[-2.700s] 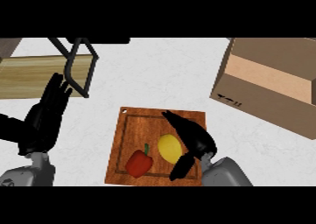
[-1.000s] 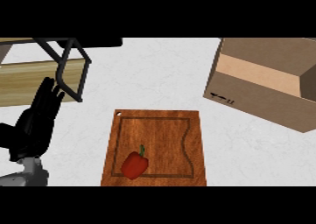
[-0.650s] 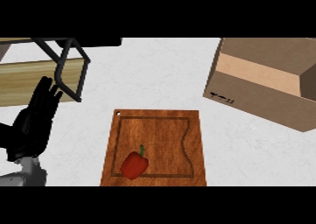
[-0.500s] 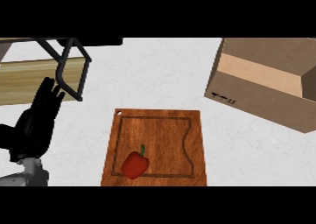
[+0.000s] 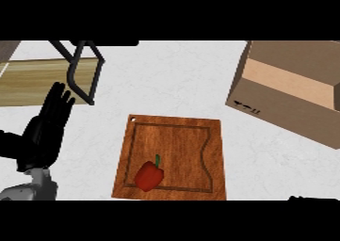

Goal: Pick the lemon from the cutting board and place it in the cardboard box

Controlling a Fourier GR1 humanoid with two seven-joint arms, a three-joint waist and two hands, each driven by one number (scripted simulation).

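Note:
The wooden cutting board (image 5: 178, 139) lies in the lower middle of the head view, and only a red pepper (image 5: 149, 176) rests on it, near the front left corner. No lemon shows anywhere. The open cardboard box (image 5: 290, 103) stands at the upper right; the part of its inside that shows holds nothing I can make out. My left hand (image 5: 44, 134) rests at the left edge, fingers straight and pointing up, apart from the board. A thin dark sliver (image 5: 312, 198) at the bottom right edge may be my right hand.
A light wooden surface (image 5: 29, 87) with a black metal frame (image 5: 86, 71) sits at the upper left, just above my left hand. White counter (image 5: 172, 84) stretches between the board, the frame and the box.
Earlier my right hand lay over the lemon on the board beside the pepper. Now both the lemon and that hand are gone from the board. My left hand has stayed put.

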